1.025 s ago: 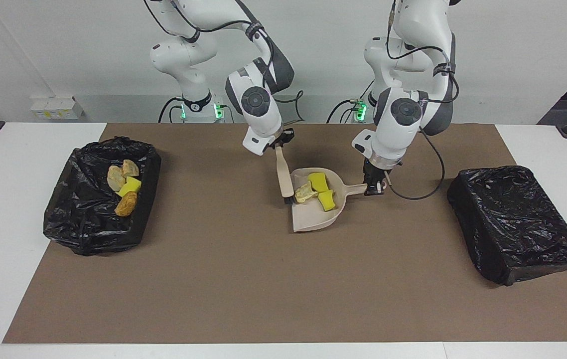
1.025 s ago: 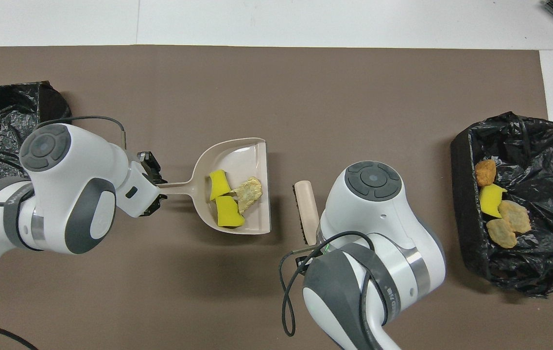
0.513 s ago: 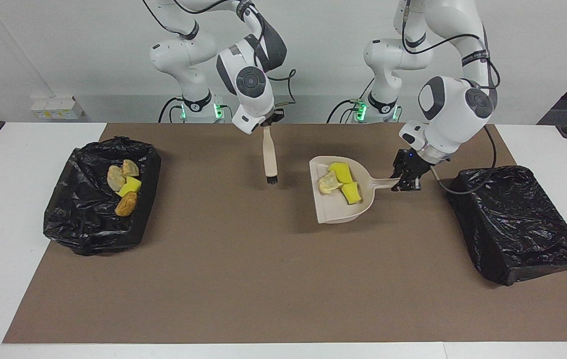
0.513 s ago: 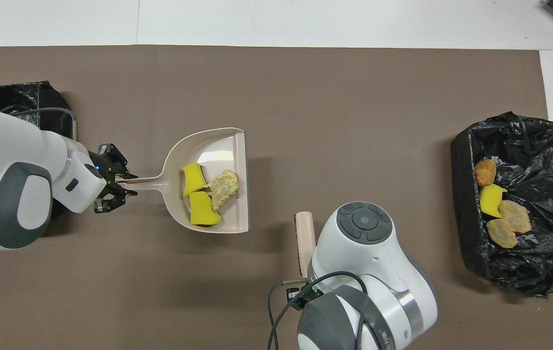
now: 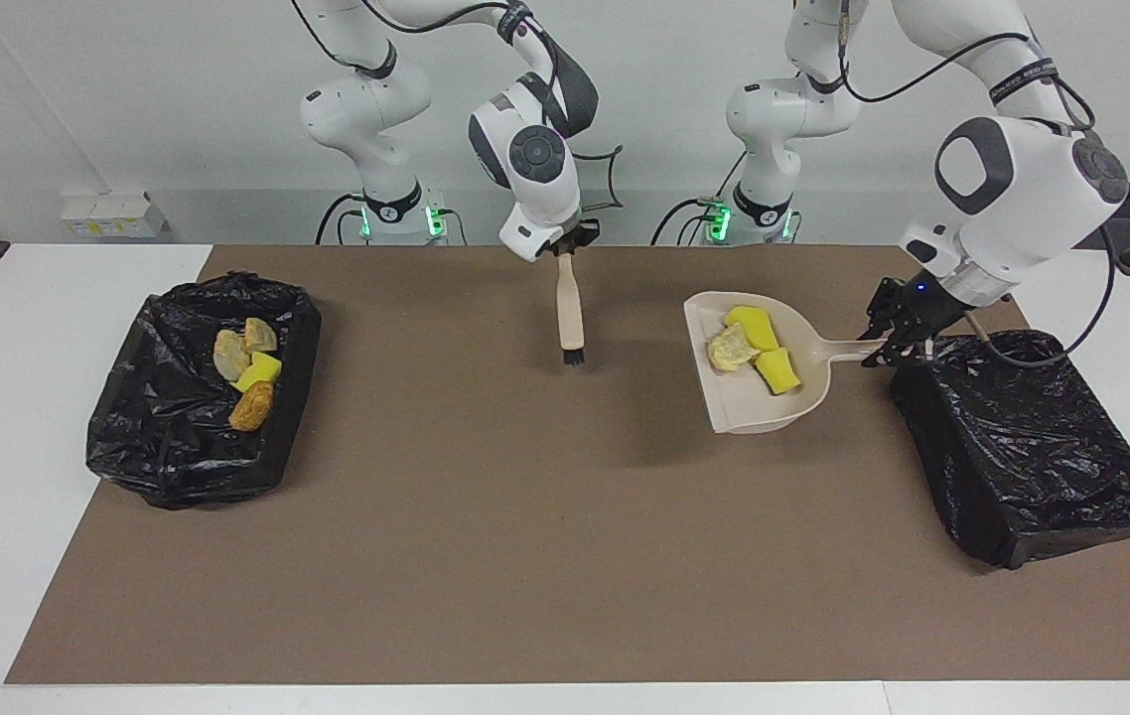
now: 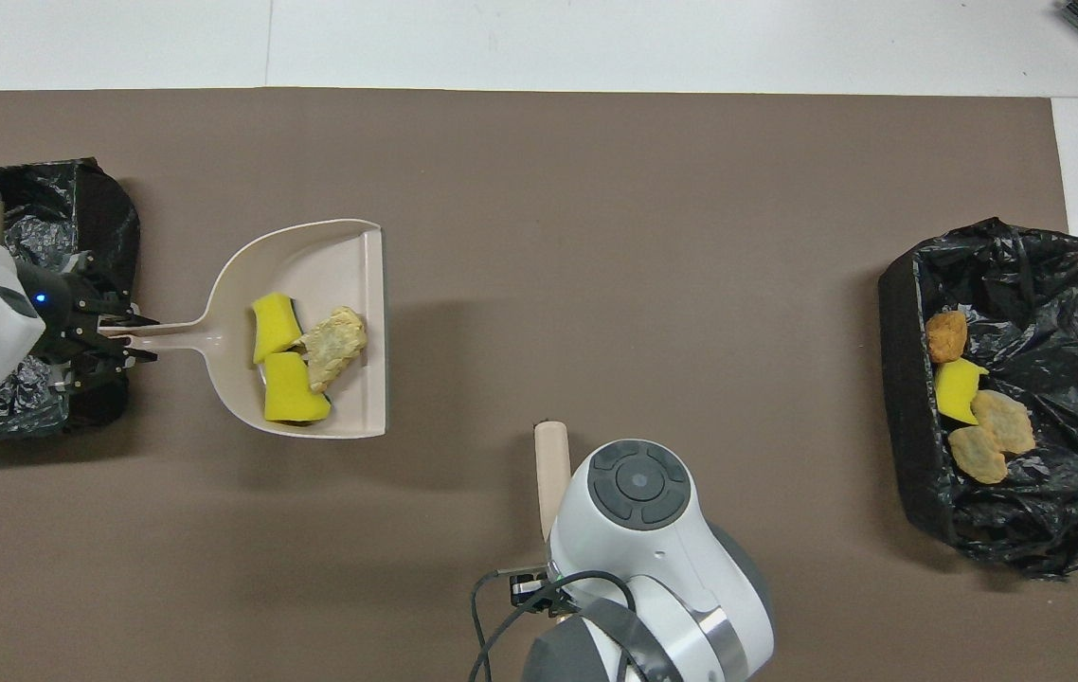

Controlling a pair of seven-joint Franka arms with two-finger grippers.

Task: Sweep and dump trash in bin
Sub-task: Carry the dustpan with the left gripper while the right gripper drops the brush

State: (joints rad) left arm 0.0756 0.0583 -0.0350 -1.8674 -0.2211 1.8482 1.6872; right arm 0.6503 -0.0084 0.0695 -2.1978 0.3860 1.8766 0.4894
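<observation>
Brown matting [image 5: 486, 556] covers the white desk [image 5: 19, 447], with a black-lined bin [image 5: 1027, 447] at the left arm's end and another [image 5: 198, 407] at the right arm's end holding four trash pieces [image 5: 249, 369]. Left gripper [image 5: 891, 346], jaws clamped on the dustpan [image 5: 759, 397] handle, holds it raised beside the first bin; three trash lumps [image 5: 754, 350] lie in it. Right gripper [image 5: 567, 250], jaws closed on the brush [image 5: 570, 318], hangs it bristles-down above the mat.
</observation>
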